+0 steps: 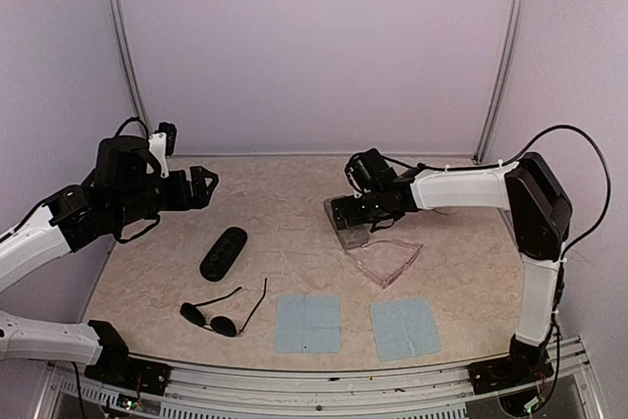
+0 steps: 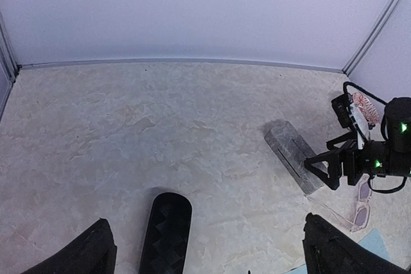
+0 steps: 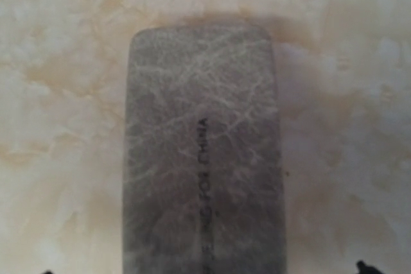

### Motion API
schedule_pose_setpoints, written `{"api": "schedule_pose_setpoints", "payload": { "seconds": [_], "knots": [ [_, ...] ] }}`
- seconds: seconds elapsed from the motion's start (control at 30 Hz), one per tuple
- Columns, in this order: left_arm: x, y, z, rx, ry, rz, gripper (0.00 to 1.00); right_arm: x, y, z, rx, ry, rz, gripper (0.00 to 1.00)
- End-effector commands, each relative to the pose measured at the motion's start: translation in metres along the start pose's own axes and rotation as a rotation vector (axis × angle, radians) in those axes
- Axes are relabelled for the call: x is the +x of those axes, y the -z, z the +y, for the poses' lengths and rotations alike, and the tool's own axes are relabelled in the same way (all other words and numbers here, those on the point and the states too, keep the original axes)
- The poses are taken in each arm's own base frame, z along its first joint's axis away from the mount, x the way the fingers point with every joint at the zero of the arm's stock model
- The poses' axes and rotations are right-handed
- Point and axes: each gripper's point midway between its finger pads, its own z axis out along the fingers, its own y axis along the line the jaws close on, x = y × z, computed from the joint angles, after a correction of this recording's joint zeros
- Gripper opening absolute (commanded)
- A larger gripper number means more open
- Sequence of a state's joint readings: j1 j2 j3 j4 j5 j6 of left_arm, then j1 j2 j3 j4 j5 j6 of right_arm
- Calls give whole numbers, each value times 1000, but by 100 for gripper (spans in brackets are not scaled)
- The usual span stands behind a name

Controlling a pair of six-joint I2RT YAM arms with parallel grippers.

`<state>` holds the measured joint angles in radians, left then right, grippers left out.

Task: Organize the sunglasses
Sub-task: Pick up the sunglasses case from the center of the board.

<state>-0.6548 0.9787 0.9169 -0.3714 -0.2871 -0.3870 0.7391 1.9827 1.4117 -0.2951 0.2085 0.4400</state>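
The dark wire-framed sunglasses (image 1: 221, 317) lie unfolded near the front left of the table. The clear pinkish sunglasses (image 1: 385, 260) (image 2: 359, 208) lie right of centre, beside a grey rectangular case (image 1: 350, 234) (image 2: 293, 156) (image 3: 202, 158). My right gripper (image 1: 345, 218) (image 3: 205, 270) hangs open just above that closed case. Its fingertips (image 3: 365, 267) stand wide of the case's long sides and touch nothing. My left gripper (image 1: 204, 188) (image 2: 215, 256) is open and empty, raised at the far left, above and behind the black oval case (image 1: 224, 253) (image 2: 167, 232).
Two pale blue cloths (image 1: 307, 323) (image 1: 404, 329) lie flat near the front edge, right of the dark sunglasses. Purple walls close in the table at the back and sides. The right arm (image 2: 379, 152) shows in the left wrist view.
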Motion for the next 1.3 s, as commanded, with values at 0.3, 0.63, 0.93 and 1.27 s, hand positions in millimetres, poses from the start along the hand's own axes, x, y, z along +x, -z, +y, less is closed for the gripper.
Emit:
{"api": "schedule_pose_setpoints", "payload": {
  "seconds": [0.3, 0.63, 0.93, 1.27],
  "knots": [
    [-3, 0, 2, 33, 41, -7, 99, 9, -43, 8, 36, 8, 42, 100],
    [-5, 0, 4, 44, 58, -11, 99, 12, -53, 12, 43, 16, 58, 92],
    [-8, 0, 6, 52, 70, -15, 99, 7, -53, 21, 24, 53, 61, 73],
    [-7, 0, 5, 57, 73, -12, 99, 11, -59, 19, 70, 83, 79, 83]
  ]
}}
